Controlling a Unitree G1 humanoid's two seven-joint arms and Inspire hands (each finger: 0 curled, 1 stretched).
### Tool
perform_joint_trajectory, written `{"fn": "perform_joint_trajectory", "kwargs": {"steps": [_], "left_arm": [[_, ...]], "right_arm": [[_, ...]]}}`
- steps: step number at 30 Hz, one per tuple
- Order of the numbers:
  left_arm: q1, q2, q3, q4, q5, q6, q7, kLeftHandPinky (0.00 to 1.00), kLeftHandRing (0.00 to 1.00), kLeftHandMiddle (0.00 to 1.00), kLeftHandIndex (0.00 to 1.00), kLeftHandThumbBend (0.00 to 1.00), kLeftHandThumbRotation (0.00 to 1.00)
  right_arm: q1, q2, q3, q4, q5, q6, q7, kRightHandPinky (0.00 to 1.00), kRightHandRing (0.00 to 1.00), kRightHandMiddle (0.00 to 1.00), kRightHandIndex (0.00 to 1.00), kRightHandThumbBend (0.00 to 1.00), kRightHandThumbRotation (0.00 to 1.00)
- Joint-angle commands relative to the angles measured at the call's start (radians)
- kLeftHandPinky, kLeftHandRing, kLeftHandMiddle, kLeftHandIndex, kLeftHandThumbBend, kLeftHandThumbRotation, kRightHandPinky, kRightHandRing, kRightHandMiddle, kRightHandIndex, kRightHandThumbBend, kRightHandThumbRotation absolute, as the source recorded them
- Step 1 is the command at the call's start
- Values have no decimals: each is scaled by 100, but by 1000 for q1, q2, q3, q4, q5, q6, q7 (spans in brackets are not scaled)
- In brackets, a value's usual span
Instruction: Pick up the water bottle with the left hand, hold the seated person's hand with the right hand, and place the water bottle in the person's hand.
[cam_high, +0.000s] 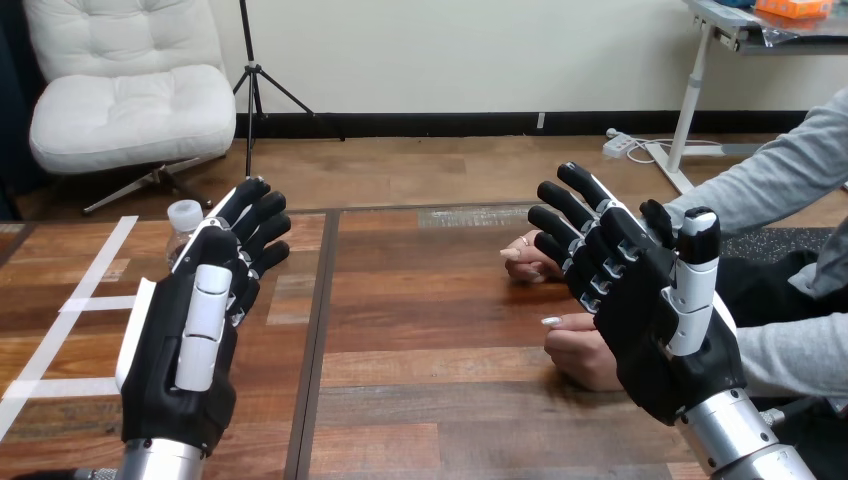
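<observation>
The black, white-shelled left hand (195, 340) stands raised on its silver forearm (160, 462), fingers loosely extended forward. The matching right hand (650, 310) is raised too, fingers straight and spread.

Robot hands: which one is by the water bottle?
The left hand, with the water bottle peeking out behind it; the right hand is beside the person's hands.

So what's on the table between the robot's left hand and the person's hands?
Nothing: head view shows bare table from left hand to the person's hands.
</observation>
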Motion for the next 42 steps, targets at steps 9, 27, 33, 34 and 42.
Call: {"fn": "perform_joint_trajectory", "kwargs": {"steps": [9,27,33,34,42], "left_arm": [[-61,1,6,5,-19,-20,-10,86,87,87,87,68,88],[-79,3,9,27,-10,-26,-6,84,87,86,86,66,88],[-81,5,10,28,-4,-26,-3,84,87,87,86,67,88],[-81,6,10,29,-3,-28,-3,85,87,87,86,67,89],[-82,10,12,35,0,-40,-7,87,88,88,87,68,89]], "right_arm": [[-69,25,-12,14,11,-28,-10,100,96,95,97,97,100],[-86,29,-10,30,4,-28,-7,100,95,95,97,98,100],[-89,31,-13,33,2,-29,-6,100,95,95,98,98,100],[-90,32,-13,35,3,-30,-4,100,95,95,98,98,100],[-87,36,-15,35,6,-28,-3,100,95,95,98,98,100]]}}
